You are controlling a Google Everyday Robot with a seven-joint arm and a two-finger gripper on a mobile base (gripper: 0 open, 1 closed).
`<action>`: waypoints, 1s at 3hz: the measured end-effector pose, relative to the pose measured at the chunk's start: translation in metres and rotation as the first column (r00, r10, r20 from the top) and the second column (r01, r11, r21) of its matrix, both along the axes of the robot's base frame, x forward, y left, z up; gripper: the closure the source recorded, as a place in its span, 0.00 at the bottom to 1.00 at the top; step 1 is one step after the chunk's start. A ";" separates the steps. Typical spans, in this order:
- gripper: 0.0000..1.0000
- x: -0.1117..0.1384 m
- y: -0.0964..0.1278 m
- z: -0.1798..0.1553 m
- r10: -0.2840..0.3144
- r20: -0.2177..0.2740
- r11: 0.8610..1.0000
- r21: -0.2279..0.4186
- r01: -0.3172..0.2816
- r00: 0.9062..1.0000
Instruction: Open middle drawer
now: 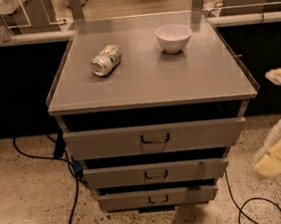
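Note:
The middle drawer (196, 169) is the grey front of medium size between two other drawer fronts of the cabinet, with a small dark pull handle (156, 175). It looks pushed in, with only a dark gap above it. My gripper (279, 151) is a cream-coloured shape at the right edge of the camera view. It hangs in the air to the right of the cabinet, above the height of the top and middle drawers, apart from them and from the handle.
The widest drawer front (208, 133) is above and the narrowest one (189, 195) below. A can (106, 60) and a white bowl (173, 37) are on the cabinet top (147, 83). Cables (64, 192) lie on the speckled floor on both sides.

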State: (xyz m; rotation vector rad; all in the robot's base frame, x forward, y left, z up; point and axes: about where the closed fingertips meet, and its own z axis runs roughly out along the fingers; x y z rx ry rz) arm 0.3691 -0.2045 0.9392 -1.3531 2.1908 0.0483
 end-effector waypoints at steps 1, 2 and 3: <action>0.19 -0.014 0.010 -0.059 -0.175 -0.066 0.961 0.206 0.185 0.982; 0.42 -0.017 0.013 -0.082 -0.236 -0.087 0.930 0.270 0.251 0.968; 0.66 -0.017 0.013 -0.082 -0.236 -0.087 0.930 0.270 0.251 0.968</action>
